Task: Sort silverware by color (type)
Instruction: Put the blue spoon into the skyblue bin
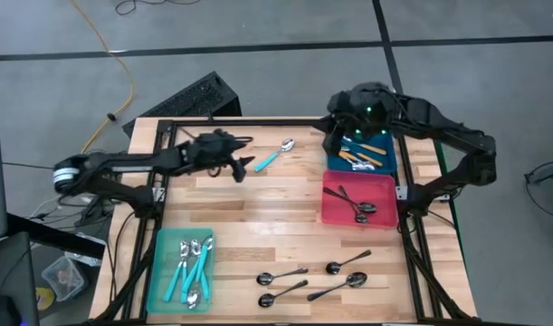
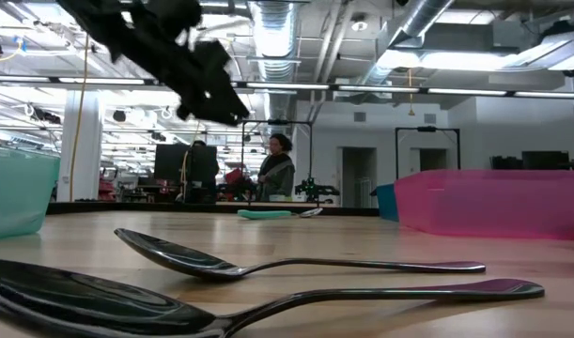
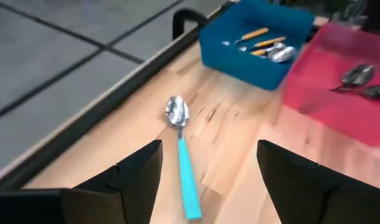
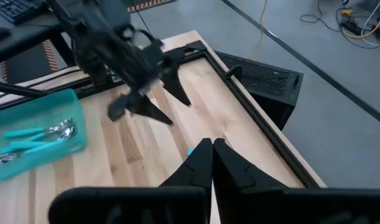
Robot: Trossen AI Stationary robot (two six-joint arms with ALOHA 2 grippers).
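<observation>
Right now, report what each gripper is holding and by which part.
Nothing is held. The left gripper stands open above the teal-handled spoon lying loose on the table. The right gripper is shut on nothing, above the blue bin.

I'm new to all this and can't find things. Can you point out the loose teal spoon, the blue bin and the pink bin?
teal-handled spoon [image 3: 187, 180]: left wrist view, on its handle.
blue bin [image 3: 239, 55]: left wrist view, on its outer wall.
pink bin [image 1: 335, 210]: high view, on its floor.
</observation>
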